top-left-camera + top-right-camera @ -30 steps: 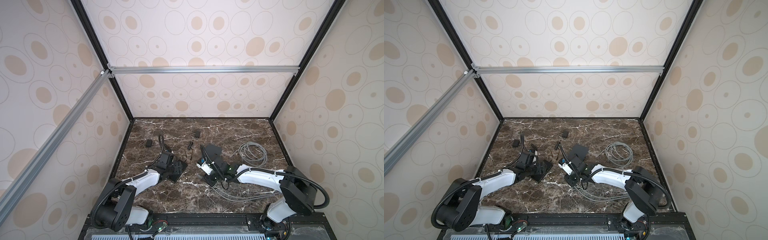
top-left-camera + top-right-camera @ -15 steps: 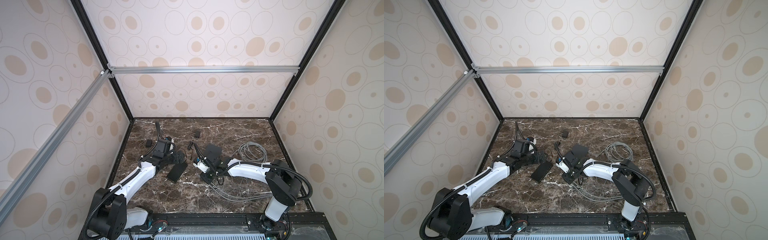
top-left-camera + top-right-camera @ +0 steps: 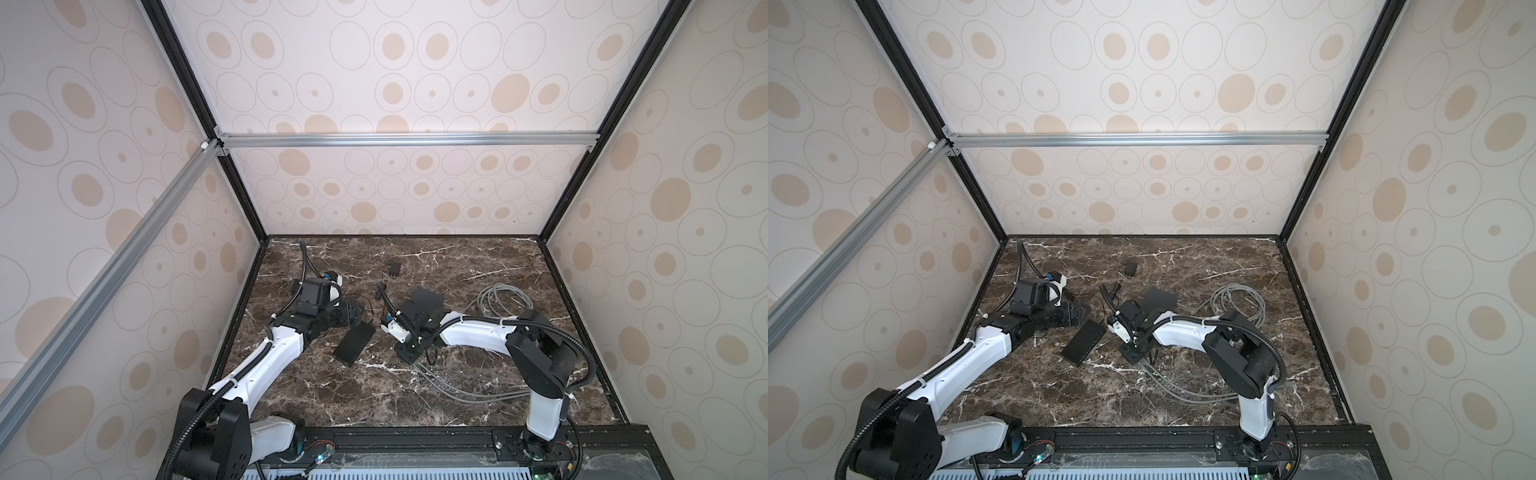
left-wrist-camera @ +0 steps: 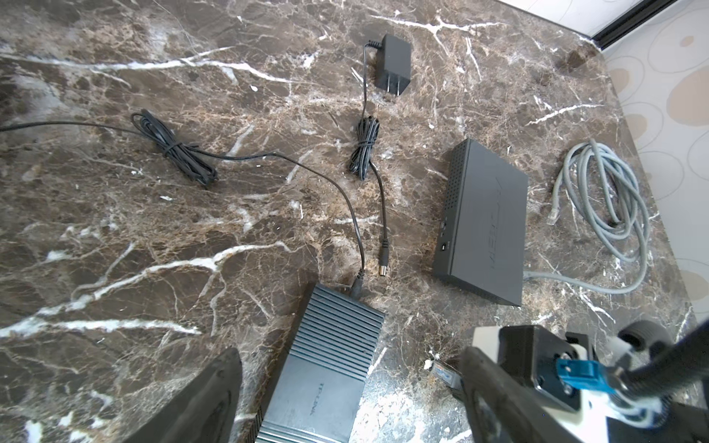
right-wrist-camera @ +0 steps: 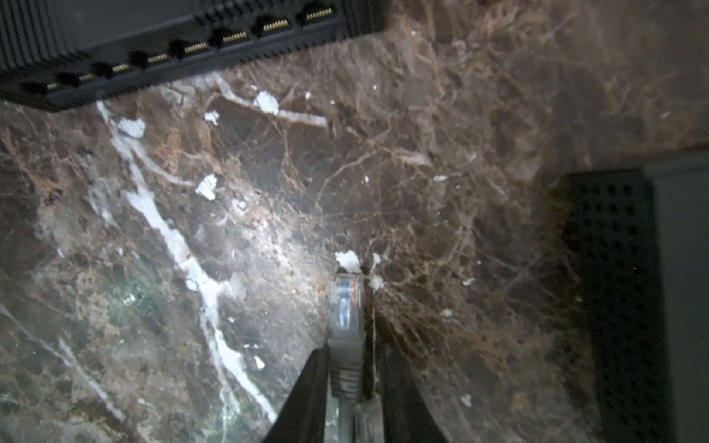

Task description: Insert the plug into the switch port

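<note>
The switch (image 3: 352, 344) (image 3: 1082, 341) is a flat black ribbed box lying on the marble left of centre. In the right wrist view its row of ports (image 5: 192, 42) faces my right gripper. My right gripper (image 5: 351, 356) (image 3: 405, 353) (image 3: 1133, 353) is shut on the plug (image 5: 346, 303) (image 4: 441, 373), a clear connector on a grey cable, low over the marble a short way off the ports. My left gripper (image 4: 345, 399) (image 3: 351, 316) hangs open over the switch's far end (image 4: 326, 368), touching nothing.
A second black box (image 3: 428, 299) (image 4: 483, 226) (image 5: 652, 287) lies just beyond my right gripper. A grey cable coil (image 3: 503, 301) lies at the right. A power adapter (image 4: 391, 65) with bundled cords lies behind. A thin black cord (image 4: 356, 285) enters the switch's far end.
My left gripper has let go of the switch and lifted back off it toward the far left. My right gripper has carried the plug leftward, closer to the switch.
</note>
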Motion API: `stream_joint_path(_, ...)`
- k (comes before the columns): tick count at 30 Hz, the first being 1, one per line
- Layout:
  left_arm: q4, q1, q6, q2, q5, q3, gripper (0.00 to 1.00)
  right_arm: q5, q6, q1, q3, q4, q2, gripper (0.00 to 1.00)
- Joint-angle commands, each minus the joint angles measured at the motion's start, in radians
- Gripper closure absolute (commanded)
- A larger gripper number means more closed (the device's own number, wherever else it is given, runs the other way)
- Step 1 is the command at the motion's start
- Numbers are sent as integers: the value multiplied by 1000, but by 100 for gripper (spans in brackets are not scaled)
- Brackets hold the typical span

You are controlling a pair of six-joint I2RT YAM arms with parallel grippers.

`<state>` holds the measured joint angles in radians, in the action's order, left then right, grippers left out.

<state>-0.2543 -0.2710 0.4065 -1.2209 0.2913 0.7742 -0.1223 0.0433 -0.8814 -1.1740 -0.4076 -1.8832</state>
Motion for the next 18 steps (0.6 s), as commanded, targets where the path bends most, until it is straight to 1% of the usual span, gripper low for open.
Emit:
stream_joint_path(1, 22, 7, -27, 32, 5, -7, 12, 13, 12, 0, -19, -43, -25, 76)
stream_joint_path(8, -11, 10, -20, 97, 0, -24, 11, 110, 14, -57, -29, -81, -19, 75)
stream_joint_path(14, -16, 9, -33, 153, -21, -40, 10, 133, 41, -84, -10, -74, 4, 75)
stream_joint_path(18, -6, 9, -35, 140, -14, -36, 10, 132, 58, -104, 6, -60, 15, 75)
